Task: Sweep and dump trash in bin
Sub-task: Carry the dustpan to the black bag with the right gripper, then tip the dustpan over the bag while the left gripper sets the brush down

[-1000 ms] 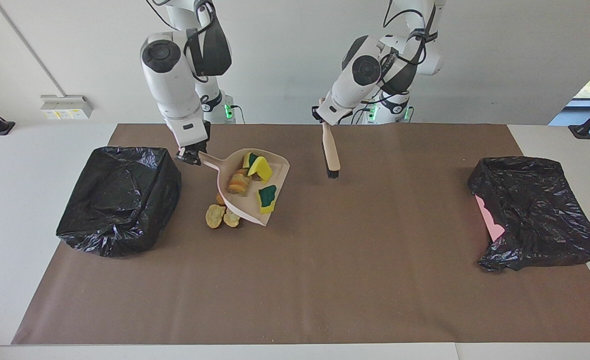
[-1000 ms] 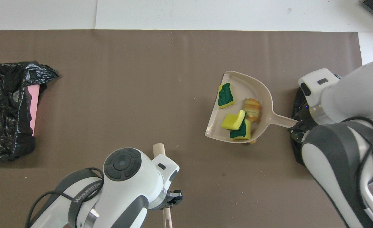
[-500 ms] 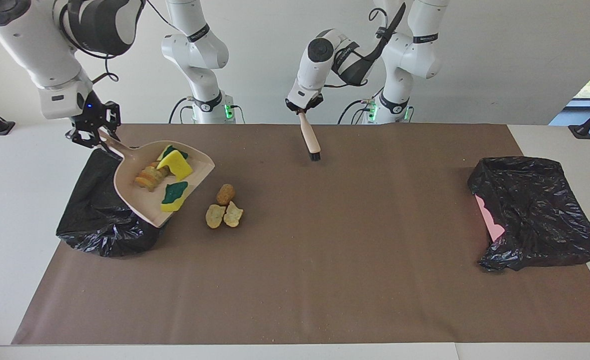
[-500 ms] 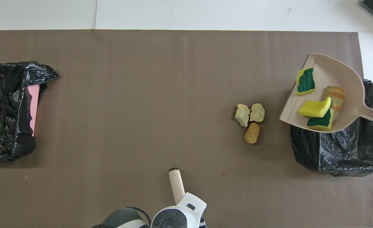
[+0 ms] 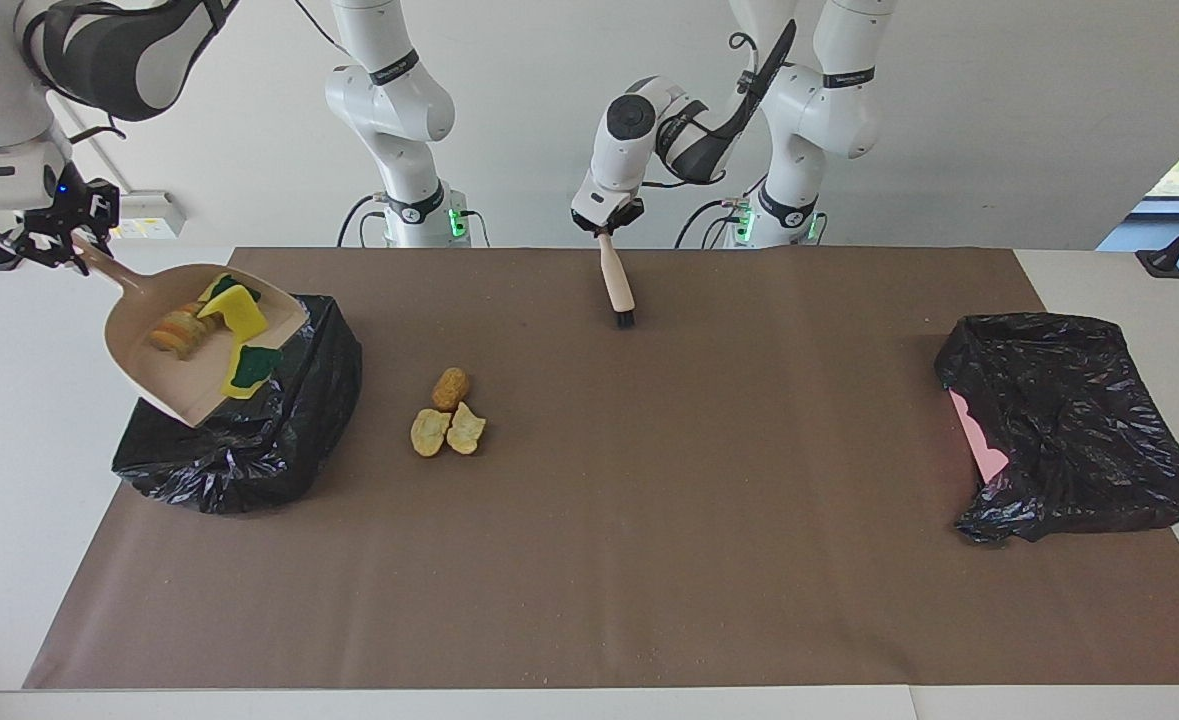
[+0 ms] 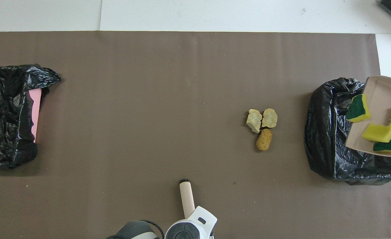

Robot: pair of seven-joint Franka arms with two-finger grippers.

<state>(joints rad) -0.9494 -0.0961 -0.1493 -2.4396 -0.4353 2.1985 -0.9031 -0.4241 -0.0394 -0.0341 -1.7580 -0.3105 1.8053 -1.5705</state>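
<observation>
Right gripper: you see it closed on the dustpan handle, over the bin.
Left gripper: clamped on the brush.
Trash: sponges in the dustpan; three lumps on the mat beside the bin.

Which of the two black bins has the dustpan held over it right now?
The bin at the right arm's end of the table: the right gripper holds the loaded dustpan over it. The other bin, showing pink at its edge, has nothing above it.
</observation>
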